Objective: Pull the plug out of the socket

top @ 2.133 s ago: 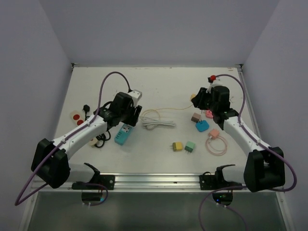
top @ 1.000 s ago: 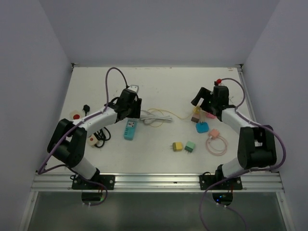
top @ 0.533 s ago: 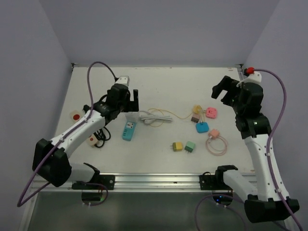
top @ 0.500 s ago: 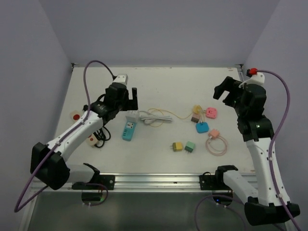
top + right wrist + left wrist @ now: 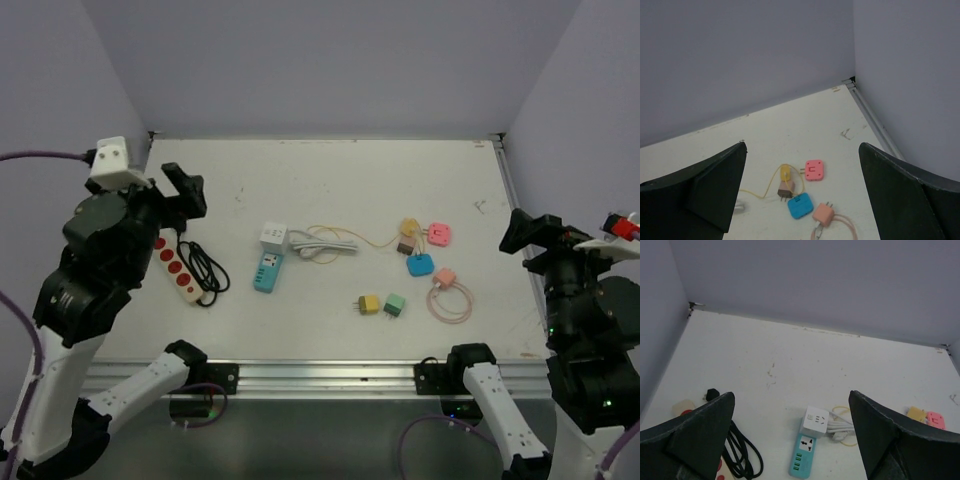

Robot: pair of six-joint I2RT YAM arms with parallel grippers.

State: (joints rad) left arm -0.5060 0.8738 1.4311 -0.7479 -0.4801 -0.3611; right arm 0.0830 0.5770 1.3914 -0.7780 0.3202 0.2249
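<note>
The teal socket strip (image 5: 264, 271) lies flat left of the table's middle. A white cube plug (image 5: 272, 236) rests against its far end, with its white cable (image 5: 325, 245) bundled to the right. In the left wrist view the strip (image 5: 804, 455) shows its sockets uncovered, and the cube (image 5: 816, 421) lies just beyond it. My left gripper (image 5: 175, 195) hangs high at the left, open and empty, well away from both. In its own view the left gripper (image 5: 791, 393) has its fingers spread wide. My right gripper (image 5: 530, 232) is raised at the far right, and its wrist view shows the gripper (image 5: 802, 145) open with nothing in it.
A white power strip with red sockets (image 5: 172, 268) and a black cable (image 5: 205, 270) lie at the left. Small chargers sit right of centre: yellow (image 5: 409, 226), pink (image 5: 438, 234), blue (image 5: 420, 265), peach with a looped cord (image 5: 445, 277), olive (image 5: 369, 304), green (image 5: 395, 304). Walls enclose three sides.
The left gripper has let go at the teal strip and opened. Both arms have lifted and drawn back toward the near corners. The white cube and strip stay on the table.
</note>
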